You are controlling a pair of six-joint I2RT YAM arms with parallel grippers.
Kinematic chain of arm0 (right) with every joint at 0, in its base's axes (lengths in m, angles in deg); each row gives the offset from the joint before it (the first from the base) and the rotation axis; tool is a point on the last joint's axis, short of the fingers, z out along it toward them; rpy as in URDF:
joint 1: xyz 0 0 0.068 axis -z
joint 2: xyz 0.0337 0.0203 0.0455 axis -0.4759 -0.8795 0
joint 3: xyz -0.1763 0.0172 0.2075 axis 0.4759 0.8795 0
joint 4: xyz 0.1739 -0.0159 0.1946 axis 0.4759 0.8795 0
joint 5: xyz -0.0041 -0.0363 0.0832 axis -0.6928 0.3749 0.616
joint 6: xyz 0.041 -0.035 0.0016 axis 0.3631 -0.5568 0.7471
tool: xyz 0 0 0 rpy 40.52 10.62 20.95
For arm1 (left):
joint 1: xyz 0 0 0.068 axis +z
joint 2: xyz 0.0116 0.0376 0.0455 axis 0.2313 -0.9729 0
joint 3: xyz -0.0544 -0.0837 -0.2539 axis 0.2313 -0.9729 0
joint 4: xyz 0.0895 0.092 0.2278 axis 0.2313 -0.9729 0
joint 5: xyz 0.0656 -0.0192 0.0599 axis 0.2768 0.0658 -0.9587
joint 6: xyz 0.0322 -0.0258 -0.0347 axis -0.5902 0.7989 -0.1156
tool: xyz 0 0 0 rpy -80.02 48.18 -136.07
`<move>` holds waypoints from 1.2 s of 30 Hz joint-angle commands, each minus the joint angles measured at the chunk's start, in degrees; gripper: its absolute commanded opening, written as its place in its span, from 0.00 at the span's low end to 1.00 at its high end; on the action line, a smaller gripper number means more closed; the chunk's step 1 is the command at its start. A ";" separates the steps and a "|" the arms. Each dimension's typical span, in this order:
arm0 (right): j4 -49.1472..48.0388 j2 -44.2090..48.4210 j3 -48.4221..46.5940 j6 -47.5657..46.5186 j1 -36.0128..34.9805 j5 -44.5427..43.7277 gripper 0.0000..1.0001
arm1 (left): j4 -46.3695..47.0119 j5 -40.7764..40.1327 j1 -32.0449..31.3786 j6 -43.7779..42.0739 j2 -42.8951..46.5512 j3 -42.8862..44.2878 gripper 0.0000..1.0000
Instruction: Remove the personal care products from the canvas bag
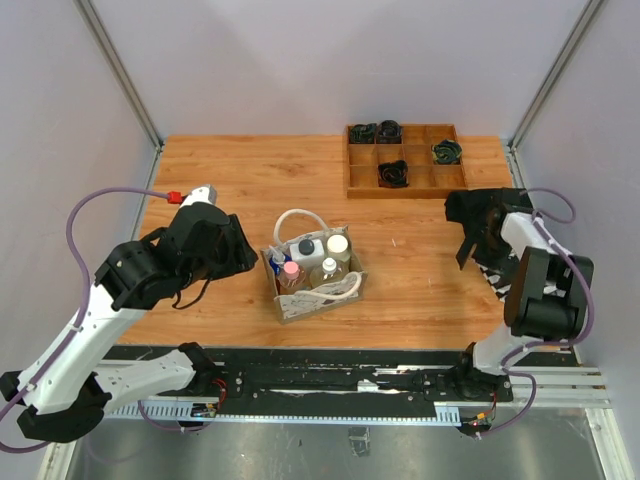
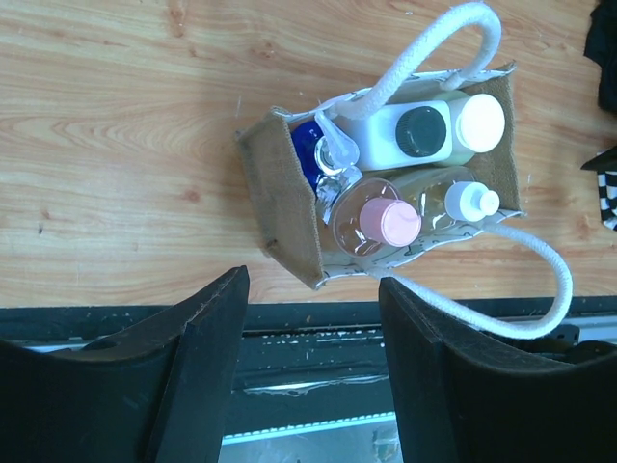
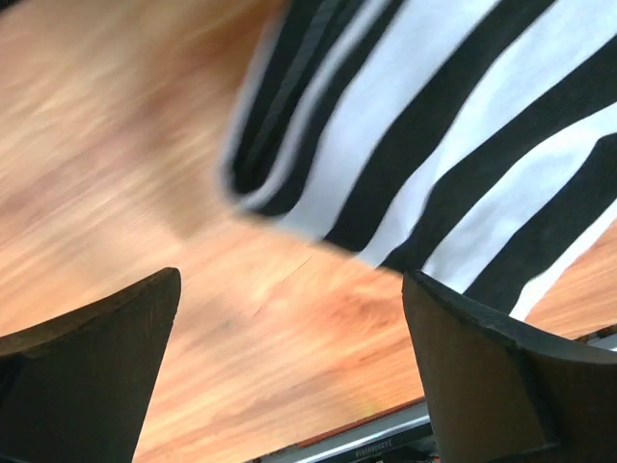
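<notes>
Left wrist view is where we start: our left gripper (image 2: 310,286) has its jaws partly spread with nothing between them. It hovers high over the table, just short of the canvas bag (image 2: 280,207).

The bag stands mouth-up near the middle of the wooden table (image 1: 220,170), with all the personal care products inside it. They are packed close:
- a pink-capped bottle (image 2: 386,220) in the nearest corner
- a clear bottle with a small white cap (image 2: 472,201) beside it
- a white bottle with a black cap (image 2: 405,130) behind
- a pale bottle with a round white cap (image 2: 479,122) behind
- a blue bottle (image 2: 308,149), half hidden under a clear pump top

We judge the bottles to be stiff, smooth plastic, fairly light and likely slippery on their sides. The best hold looks to be from above, at the cap or neck of the pink-capped bottle.

The bag is soft and light, so it may lift or tip along with a tightly wedged bottle. The rope handles (image 2: 540,280) loop over the mouth and could snag.

Our right gripper (image 3: 289,289) is spread wide and empty above a black-and-white striped cloth (image 3: 434,145), well apart from the bag.
</notes>
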 commanded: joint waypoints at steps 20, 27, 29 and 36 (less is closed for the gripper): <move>7.87 -32.42 -67.63 -16.76 -20.59 -2.76 0.98 | 7.65 -0.62 -0.44 0.06 0.15 -6.91 0.62; 14.95 -45.57 -82.65 -13.96 -15.13 -0.44 0.99 | 7.99 -0.86 -0.44 0.32 1.00 -6.87 0.62; 16.93 -48.54 -84.86 -14.38 -15.09 -1.08 0.98 | 7.98 -0.82 -0.44 0.25 0.71 -6.75 0.62; 20.05 -53.54 -85.21 -13.23 -13.82 -3.54 0.99 | 7.66 -0.33 -0.45 0.11 -0.30 -6.08 0.62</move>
